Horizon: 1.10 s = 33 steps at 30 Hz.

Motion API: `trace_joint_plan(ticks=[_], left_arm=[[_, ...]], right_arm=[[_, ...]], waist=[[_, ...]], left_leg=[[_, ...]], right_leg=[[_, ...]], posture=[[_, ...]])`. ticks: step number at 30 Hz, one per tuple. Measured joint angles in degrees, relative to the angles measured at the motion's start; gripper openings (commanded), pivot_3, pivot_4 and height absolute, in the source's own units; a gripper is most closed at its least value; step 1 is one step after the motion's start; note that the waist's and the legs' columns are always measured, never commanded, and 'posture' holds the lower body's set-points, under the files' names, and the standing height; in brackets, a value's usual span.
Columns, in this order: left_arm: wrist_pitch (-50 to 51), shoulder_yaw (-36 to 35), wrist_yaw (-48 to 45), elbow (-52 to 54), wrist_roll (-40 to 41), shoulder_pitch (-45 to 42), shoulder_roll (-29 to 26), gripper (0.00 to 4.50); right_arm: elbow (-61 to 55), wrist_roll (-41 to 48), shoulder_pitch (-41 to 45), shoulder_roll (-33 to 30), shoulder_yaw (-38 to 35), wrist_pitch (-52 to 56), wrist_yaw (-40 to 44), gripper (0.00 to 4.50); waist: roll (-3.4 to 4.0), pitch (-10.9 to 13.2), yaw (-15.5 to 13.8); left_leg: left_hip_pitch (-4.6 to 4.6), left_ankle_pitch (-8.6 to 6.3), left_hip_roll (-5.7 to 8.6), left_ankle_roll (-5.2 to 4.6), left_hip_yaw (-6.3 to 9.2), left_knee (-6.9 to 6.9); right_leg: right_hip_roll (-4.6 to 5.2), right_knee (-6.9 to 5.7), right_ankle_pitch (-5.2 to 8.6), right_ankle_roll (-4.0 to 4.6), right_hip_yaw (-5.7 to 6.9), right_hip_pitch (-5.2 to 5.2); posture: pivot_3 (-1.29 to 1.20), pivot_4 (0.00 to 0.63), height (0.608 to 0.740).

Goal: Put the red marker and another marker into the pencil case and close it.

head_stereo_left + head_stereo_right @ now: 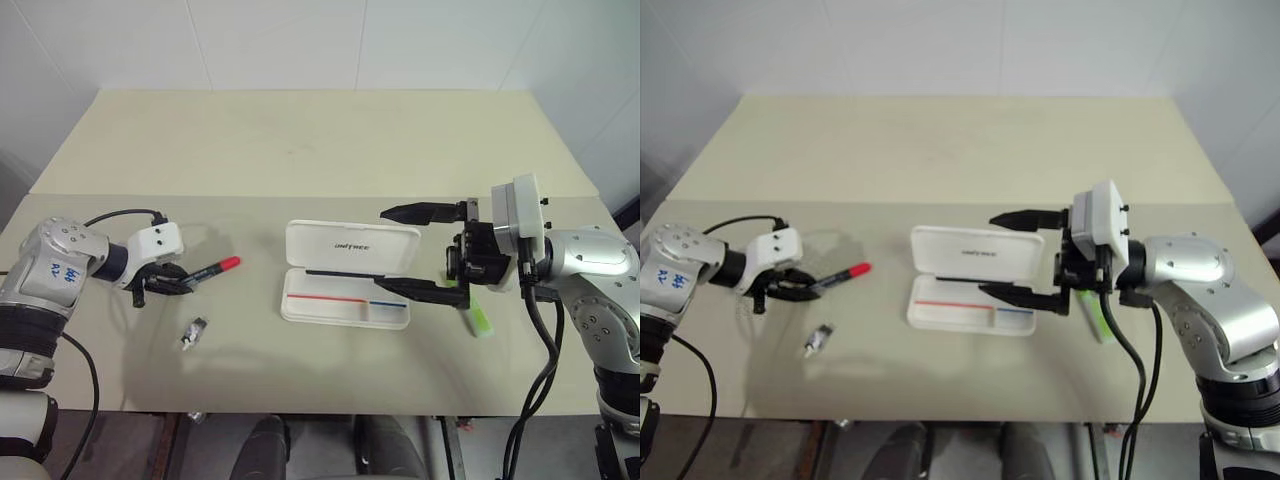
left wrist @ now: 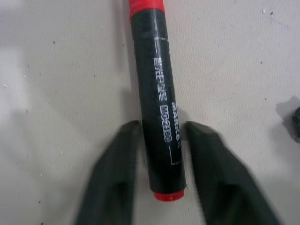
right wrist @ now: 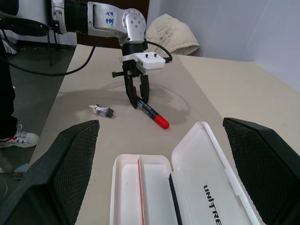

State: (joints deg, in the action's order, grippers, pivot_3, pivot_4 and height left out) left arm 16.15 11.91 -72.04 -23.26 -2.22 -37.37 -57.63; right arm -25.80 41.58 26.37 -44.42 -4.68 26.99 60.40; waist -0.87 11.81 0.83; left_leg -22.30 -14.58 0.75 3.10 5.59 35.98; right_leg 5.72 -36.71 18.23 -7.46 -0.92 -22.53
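- Beige matte table top (image 1: pixel 320 150), rectangular, with a faint seam running across its middle; white panelled wall behind it at 12 o'clock.
- Room beyond the table, seen in the right wrist view: grey floor, a cream bundle of cloth (image 3: pixel 171 35) past the table's far corner, and a person's dark trouser leg with a white sneaker (image 3: pixel 18 138) standing beside the table.
- Pencil case (image 1: pixel 350 272), white hard plastic, open at table centre; lid raised toward 12 o'clock with dark lettering, tray showing a red-and-blue stripe.
- Red marker (image 1: pixel 212 269), dark barrel with red cap, lying on the table at 9 o'clock of the case, well apart from it; cap end points toward the case.
- Another marker (image 1: pixel 480 320), light green, lying on the table at 3 o'clock of the case, just beside it, partly behind the right gripper.
- Small dark-and-white clip-like object (image 1: pixel 193 333) on the table at 6 o'clock of the red marker, near it.
- Left gripper (image 1: pixel 165 283), angled downward onto the table; fingers (image 2: pixel 117 183) set on either side of the red marker's rear end, closing round the barrel.
- Right gripper (image 1: pixel 425 250), held level above the case's 3 o'clock end, pointing toward 9 o'clock; fingers spread wide, holding nothing.
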Motion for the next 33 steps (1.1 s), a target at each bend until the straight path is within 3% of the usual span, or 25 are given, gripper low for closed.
trace_joint_plan(ticks=[7,14,19,26,33], left_arm=[[-0.7,-0.1,-0.7,1.8,-0.5,0.1,0.0,0.57],[4.9,-2.1,-7.1,16.7,4.1,1.3,-3.9,0.57],[8.3,-2.9,-8.8,25.0,8.5,1.7,-3.3,0.57],[11.6,-0.9,-7.1,30.2,10.9,-0.6,3.7,0.57],[10.4,5.4,-3.1,24.7,8.2,-7.5,14.3,0.57]], right_arm=[[0.1,-0.1,-0.2,0.0,0.0,0.0,-0.1,4.5],[2.8,-1.5,-1.6,0.0,-0.6,-0.8,-0.3,4.5],[4.2,-3.3,-2.8,-0.1,-0.8,-2.0,0.0,4.5],[7.8,-6.9,-5.5,-2.6,-3.6,-5.0,0.8,4.5],[10.2,-9.6,-9.9,-5.6,-8.7,-8.1,1.8,4.5]], waist=[[-0.01,0.0,0.1],[-0.1,0.1,0.2],[-0.11,0.1,0.2],[-0.15,0.1,-0.1],[-0.2,0.1,-0.6]], left_leg=[[0.0,0.03,-0.12,0.02,0.0,0.04],[-0.11,-0.02,-0.13,0.03,-0.04,-0.05],[-0.12,-0.03,-0.14,0.01,-0.07,-0.04],[-0.11,-0.03,-0.13,0.01,-0.09,0.05],[-0.11,-0.02,-0.11,0.02,-0.12,0.09]], right_leg=[[-0.15,-0.1,-0.04,0.08,-0.01,-0.03],[-0.14,0.22,-0.04,0.07,-0.03,-0.05],[-0.15,0.25,-0.03,0.07,-0.05,-0.05],[-0.18,0.21,-0.05,0.05,-0.08,-0.03],[-0.19,0.22,-0.07,0.01,-0.11,-0.02]], posture=[[0.0,0.15,0.74],[0.0,0.15,0.74],[0.0,0.15,0.74],[0.0,0.15,0.74],[0.0,0.15,0.74]])
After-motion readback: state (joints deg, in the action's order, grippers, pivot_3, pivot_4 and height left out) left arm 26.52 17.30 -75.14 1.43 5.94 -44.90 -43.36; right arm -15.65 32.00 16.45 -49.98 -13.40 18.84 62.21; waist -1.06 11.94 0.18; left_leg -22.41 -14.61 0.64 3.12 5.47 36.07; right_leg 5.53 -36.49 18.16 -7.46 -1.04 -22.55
